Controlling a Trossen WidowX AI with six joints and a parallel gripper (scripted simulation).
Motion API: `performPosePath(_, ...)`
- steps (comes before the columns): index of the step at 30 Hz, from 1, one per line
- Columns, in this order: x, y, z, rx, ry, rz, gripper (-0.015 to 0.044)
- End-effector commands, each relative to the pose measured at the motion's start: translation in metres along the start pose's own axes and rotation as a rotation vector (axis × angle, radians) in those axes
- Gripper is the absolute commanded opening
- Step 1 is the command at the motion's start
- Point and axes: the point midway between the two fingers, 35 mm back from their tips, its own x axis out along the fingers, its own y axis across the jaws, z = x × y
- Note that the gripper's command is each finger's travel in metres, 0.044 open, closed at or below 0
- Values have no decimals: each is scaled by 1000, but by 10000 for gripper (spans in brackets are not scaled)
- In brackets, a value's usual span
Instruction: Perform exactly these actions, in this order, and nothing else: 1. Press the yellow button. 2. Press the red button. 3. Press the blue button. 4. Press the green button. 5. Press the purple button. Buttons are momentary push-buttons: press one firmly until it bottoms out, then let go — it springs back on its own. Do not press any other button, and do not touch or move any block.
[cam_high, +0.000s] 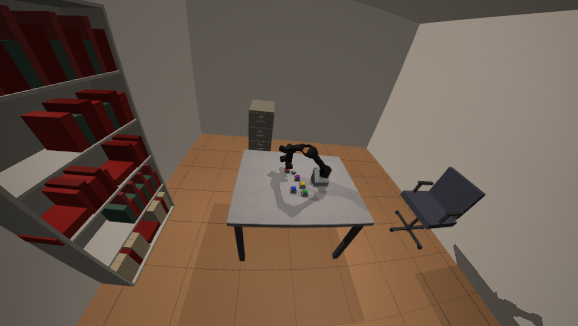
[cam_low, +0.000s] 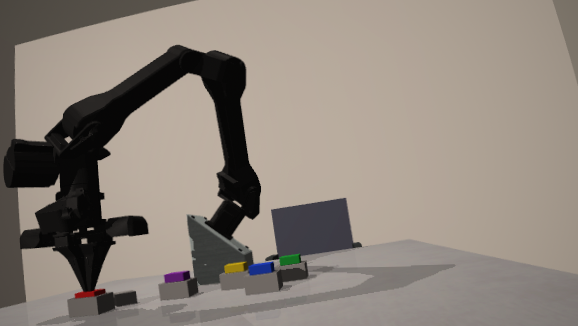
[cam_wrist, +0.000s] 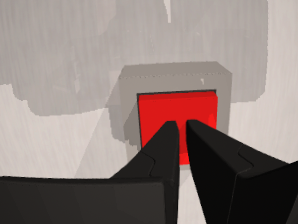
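My gripper (cam_high: 288, 167) (cam_low: 89, 290) (cam_wrist: 180, 130) is shut and empty, pointing straight down. Its fingertips are on the red button (cam_high: 287, 171) (cam_low: 80, 295) (cam_wrist: 165, 107). In the exterior view the red cap stands only a little above its grey housing, lower than the other caps. The purple button (cam_high: 297, 177) (cam_low: 177, 277) is the nearest other button. The yellow button (cam_high: 302, 184) (cam_low: 236, 267), blue button (cam_high: 293, 189) (cam_low: 261, 269) and green button (cam_high: 305, 192) (cam_low: 290, 260) stand grouped farther off, caps raised. The fingers hide part of the red cap.
A small grey block (cam_high: 294, 172) (cam_low: 126, 298) lies close beside the red button, on the side toward the purple one. The arm's grey base (cam_high: 319, 178) (cam_low: 212, 260) stands behind the buttons on the table (cam_high: 250, 210) (cam_low: 375, 295).
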Motion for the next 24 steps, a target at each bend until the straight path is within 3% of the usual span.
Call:
performPosePath(1,1,1,-1,7,2,4,20)
performPosePath(6,1,1,-1,7,2,4,20)
performPosePath(10,-30,0,-1,7,2,2,20)
performPosePath(16,-35,0,-1,8,2,3,20)
performPosePath(21,-92,-1,-1,8,3,0,20)
performPosePath(24,-95,-1,-1,8,3,0,20)
